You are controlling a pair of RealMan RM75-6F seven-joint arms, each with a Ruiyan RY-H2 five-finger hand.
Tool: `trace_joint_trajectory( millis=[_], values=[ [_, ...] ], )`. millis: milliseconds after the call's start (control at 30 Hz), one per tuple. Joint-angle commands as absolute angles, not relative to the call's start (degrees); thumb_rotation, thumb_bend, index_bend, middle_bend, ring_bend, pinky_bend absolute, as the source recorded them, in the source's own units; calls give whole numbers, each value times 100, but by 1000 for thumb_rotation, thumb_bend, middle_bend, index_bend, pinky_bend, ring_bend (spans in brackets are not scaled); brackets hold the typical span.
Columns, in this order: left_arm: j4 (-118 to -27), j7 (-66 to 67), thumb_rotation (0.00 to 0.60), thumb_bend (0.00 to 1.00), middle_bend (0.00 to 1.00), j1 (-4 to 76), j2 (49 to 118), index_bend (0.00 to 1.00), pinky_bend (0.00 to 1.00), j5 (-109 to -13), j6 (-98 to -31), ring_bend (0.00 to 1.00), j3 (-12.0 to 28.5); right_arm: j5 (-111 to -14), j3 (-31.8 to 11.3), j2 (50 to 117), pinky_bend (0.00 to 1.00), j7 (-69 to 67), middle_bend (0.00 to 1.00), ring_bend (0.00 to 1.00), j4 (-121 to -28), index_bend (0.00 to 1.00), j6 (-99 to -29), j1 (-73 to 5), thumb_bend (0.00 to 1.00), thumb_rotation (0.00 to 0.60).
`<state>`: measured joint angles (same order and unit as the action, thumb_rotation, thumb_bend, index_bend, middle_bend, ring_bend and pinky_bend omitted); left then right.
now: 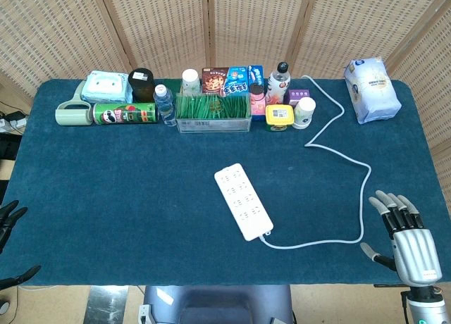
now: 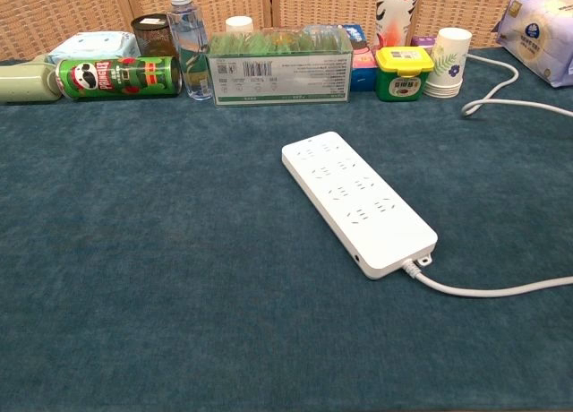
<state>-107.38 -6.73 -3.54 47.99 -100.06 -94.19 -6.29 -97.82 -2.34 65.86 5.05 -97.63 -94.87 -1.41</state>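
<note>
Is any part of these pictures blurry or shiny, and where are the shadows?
Head view: even, soft light, sharp all over; the white power strip casts barely any shadow on the blue table cloth, and the right hand looks crisp. Chest view: the power strip is sharp too, with a thin shadow under its near edge; the clear plastic box shows a little glare; the near cloth looks slightly soft.
</note>
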Motion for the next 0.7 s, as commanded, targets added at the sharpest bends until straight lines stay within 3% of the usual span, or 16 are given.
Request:
trace_joint_trajectory(
  millis=[33, 467, 600, 700],
  values=[
    [-10761, -646, 600, 113, 0, -387, 4829, 0, 21, -9991, -9478, 0, -603, -9782, -230, 6590, 117, 511, 136, 165, -9761, 144, -9480, -140, 0, 600],
    [-10718, -791, 600, 114, 0, -417, 4806, 0, 22, -10073, -9545, 0, -619, -9854, -191, 6646, 136, 371, 181, 198, -9773, 97, -9282, -259, 0, 600],
    [-10699, -927, 600, 113, 0, -431, 4777, 0, 22, -10022, -9593, 0, -600, -9855, -252, 6753, 187, 451, 264, 293, -9752, 97, -9087, -415, 0, 600],
    [-10688, -978, 600, 113, 0, -427, 4762, 0, 21, -10007, -9593, 0, -592, -9871, -303, 6748, 304, 588, 457, 518, -9829, 97, -8882, -571, 0, 600]
  ],
)
